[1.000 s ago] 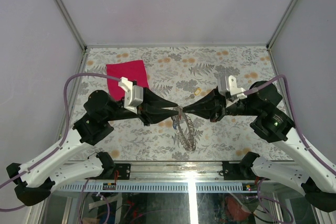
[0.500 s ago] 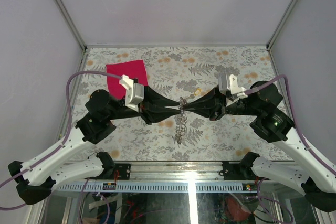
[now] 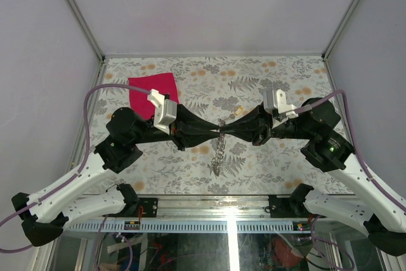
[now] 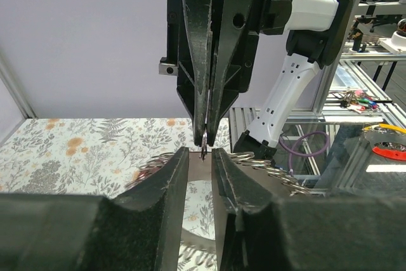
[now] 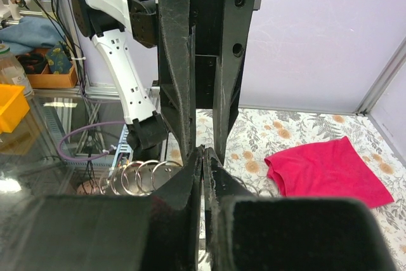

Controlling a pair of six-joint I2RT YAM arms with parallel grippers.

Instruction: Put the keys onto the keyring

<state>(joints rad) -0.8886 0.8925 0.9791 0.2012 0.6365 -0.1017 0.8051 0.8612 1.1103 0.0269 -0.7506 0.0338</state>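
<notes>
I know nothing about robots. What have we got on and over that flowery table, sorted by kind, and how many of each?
robot arms, each ending in a pincer: 2 (left pincer, right pincer)
red cloth: 1
chain of silvery rings: 1 (links too small to count)
small yellowish piece, perhaps a key: 1
Total: 5

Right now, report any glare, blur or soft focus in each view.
Top external: even light, sharp, a bright reflection on the near rail. Left wrist: the left gripper's fingers loom dark and soft; the far right is clear but for a small bright reflection. Right wrist: the right gripper's fingers dark and soft, the red cloth crisp.
</notes>
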